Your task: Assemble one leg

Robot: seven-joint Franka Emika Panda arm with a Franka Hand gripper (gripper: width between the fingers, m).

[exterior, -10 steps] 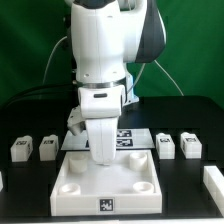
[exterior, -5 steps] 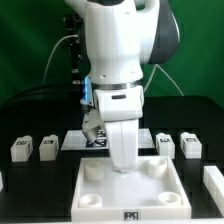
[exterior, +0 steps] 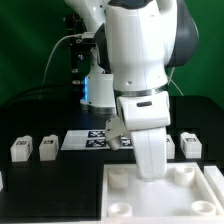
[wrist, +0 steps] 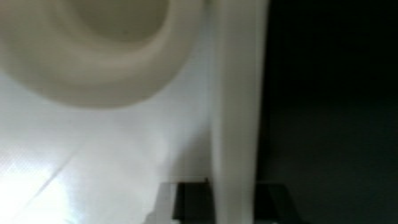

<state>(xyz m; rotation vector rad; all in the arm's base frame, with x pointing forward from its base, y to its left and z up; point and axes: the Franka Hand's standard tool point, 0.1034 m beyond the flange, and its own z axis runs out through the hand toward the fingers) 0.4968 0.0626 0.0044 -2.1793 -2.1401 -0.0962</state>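
Arm [exterior: 140,70] above plate [exterior: 150,203], leg [exterior: 190,146] nearby

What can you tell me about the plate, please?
The plate is square, white, plastic-looking, with a raised rim and round sockets at its visible corners. It lies flat, low at the exterior view's right, partly out of frame. The arm meets its far edge; whether the pincer grips it is hidden.

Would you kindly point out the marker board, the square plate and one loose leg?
marker board [exterior: 92,140], exterior view, tagged top face.
square plate [exterior: 150,200], exterior view, bare floor between sockets.
loose leg [exterior: 18,150], exterior view, its front face.
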